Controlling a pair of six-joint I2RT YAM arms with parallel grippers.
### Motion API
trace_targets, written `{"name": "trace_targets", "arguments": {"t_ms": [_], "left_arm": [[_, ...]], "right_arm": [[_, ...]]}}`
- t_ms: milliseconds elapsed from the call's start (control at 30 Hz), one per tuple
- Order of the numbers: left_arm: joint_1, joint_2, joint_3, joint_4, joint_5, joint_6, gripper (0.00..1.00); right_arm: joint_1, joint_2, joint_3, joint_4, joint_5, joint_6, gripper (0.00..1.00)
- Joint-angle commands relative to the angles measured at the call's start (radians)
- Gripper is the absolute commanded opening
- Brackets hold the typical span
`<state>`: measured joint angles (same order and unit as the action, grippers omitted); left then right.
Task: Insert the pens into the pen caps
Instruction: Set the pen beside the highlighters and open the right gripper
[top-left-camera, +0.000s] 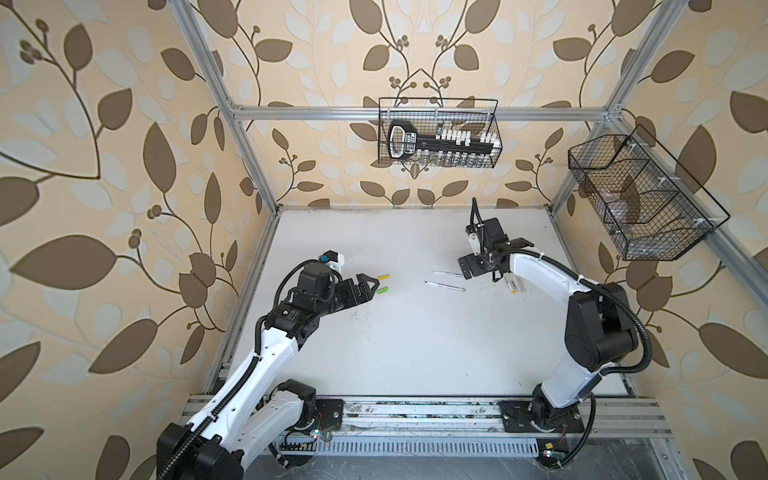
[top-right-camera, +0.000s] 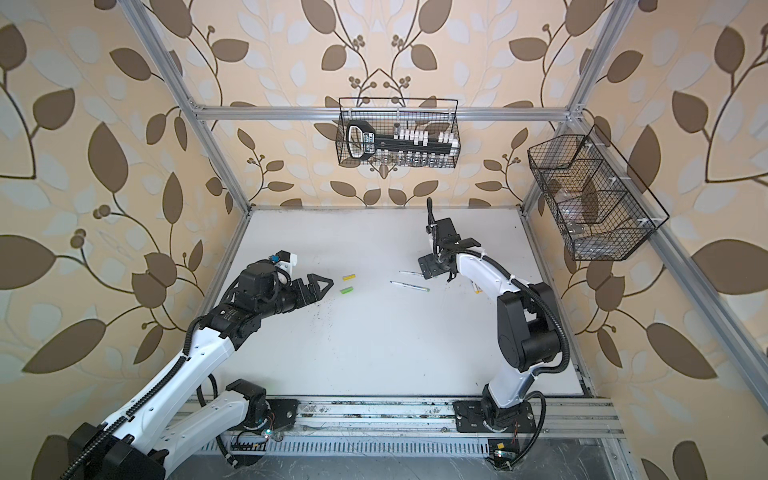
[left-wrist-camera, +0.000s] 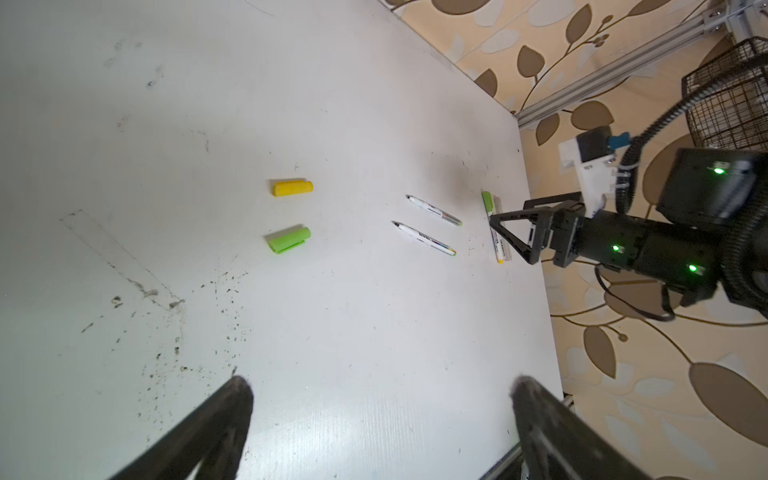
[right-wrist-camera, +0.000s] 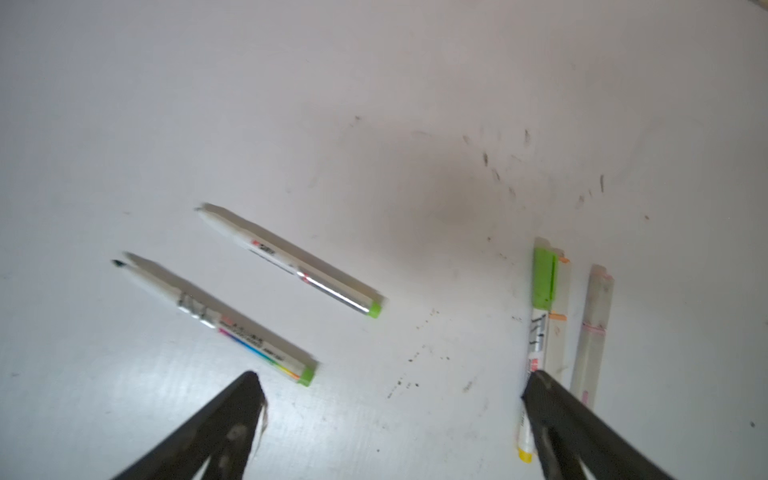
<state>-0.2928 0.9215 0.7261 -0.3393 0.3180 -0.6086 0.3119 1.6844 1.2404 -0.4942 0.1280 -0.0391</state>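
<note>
Table (top-left-camera: 415, 353), white and scuffed, is noted with all task items lying flat. Left gripper (left-wrist-camera: 380, 382) is held at the left side, jaws spread wide, nothing between them. Just right of it two loose caps are seen: yellow cap (top-left-camera: 383, 276) farther, green cap (top-left-camera: 382, 291) nearer, set apart from each other. Their long axes run roughly left-right, with the right ends slightly farther. Which end of each is the open one cannot be told. Near the middle, the farther uncapped pen (top-left-camera: 448, 274) and nearer uncapped pen (top-left-camera: 444, 286) are laid almost parallel. Their long axes run left-right, with fine tips pointed left toward the caps and green tail ends to the right. The two do not touch. Right gripper (right-wrist-camera: 394, 376) is found right of these, jaws fully parted and empty. At the right, partly under that arm, the green-capped pen (right-wrist-camera: 539, 336) and pale-capped pen (right-wrist-camera: 592, 328) are laid just beside each other. Their axes run near-far, capped ends far, and the former has its yellow tail nearest. One right finger overlaps the former's body; contact cannot be judged.
</note>
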Motion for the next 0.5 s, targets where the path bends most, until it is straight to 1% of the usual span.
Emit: {"name": "trace_targets", "arguments": {"t_ms": [0,67,167,233,300,367,467], "left_arm": [[0.014,0.013,0.062,-0.052,-0.096,-0.019,0.99],[0.014,0.033,0.081,-0.093,-0.132,-0.007,0.99],[0.014,0.064,0.118,-0.171,-0.2,0.013,0.99],[0.015,0.068,0.141,-0.243,-0.279,0.016,0.99],[0.02,0.06,0.148,-0.289,-0.336,0.021,0.99],[0.03,0.046,0.147,-0.321,-0.364,0.021,0.99],[0.046,0.029,0.146,-0.35,-0.356,0.036,0.99]], "right_arm": [[0.043,-0.044,-0.061,0.08,-0.062,-0.021,1.0],[0.08,-0.067,-0.087,0.113,-0.089,-0.033,1.0],[0.129,-0.08,-0.115,0.164,-0.183,-0.021,1.0],[0.168,-0.073,-0.137,0.214,-0.251,0.002,1.0],[0.211,-0.05,-0.142,0.254,-0.281,0.031,0.99],[0.257,-0.016,-0.135,0.287,-0.298,0.059,0.98],[0.324,0.063,-0.104,0.328,-0.33,0.103,0.97]]}}
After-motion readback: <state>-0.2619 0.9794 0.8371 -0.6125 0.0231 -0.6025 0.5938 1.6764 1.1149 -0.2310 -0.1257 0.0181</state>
